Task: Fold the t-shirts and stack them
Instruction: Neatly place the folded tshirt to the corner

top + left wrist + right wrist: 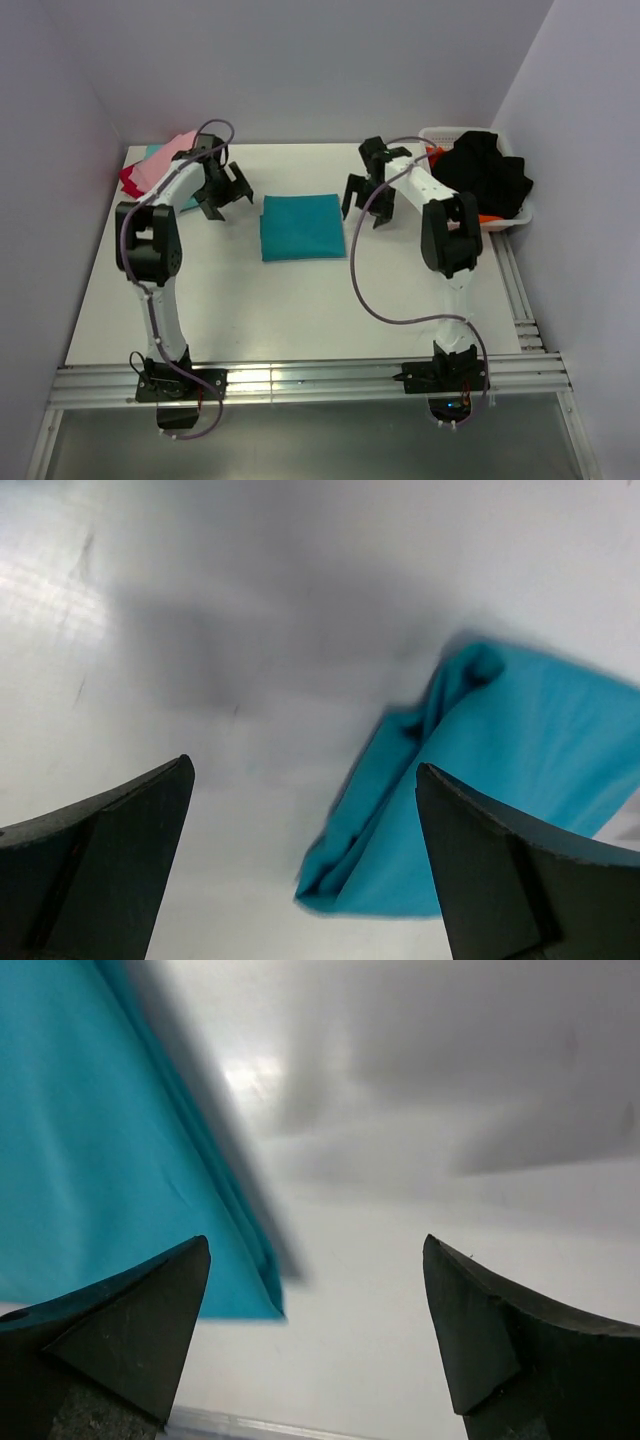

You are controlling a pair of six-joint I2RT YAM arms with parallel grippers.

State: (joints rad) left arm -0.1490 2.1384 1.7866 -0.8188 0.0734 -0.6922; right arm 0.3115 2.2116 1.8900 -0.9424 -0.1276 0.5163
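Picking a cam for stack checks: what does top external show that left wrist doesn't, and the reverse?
Only top external: the right hand, open; the pink and red shirts piled at the far left corner; the white basket holding dark cloth at the far right.
Only left wrist: the folded teal shirt close up, showing its layered edge and bunched corner.
Both: the teal shirt, the table, and the left hand, open and empty.
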